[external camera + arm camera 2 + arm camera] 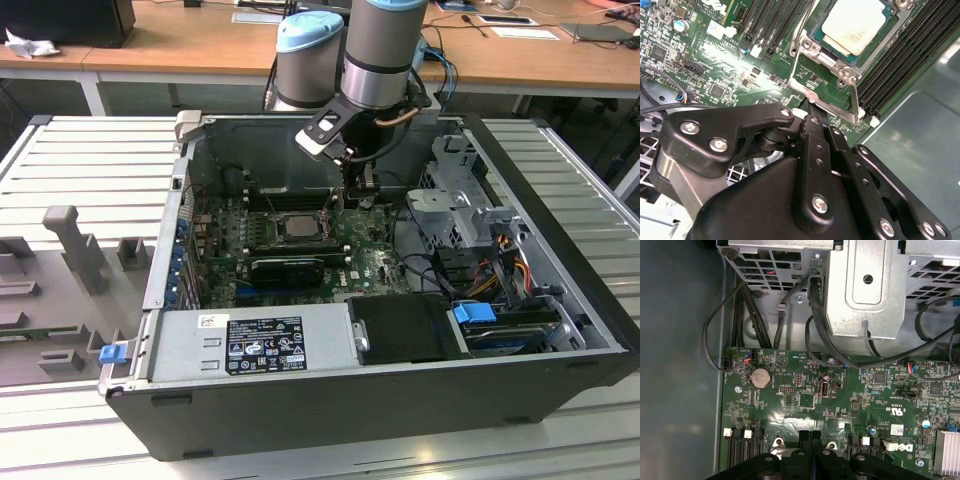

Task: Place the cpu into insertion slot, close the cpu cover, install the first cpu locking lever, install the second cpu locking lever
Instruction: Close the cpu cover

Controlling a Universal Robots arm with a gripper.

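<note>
- Sitting flat in the square dark insertion slot [816,36], toward the far side of the open case, the small silvery square cpu [852,22] looks light, stiff and fragile, so take it by the edges only.
- The black pincer [810,106] is narrow, tips together, near a thin steel lever [856,102].
- The green motherboard [800,400] is crowded and leaves little room.
</note>
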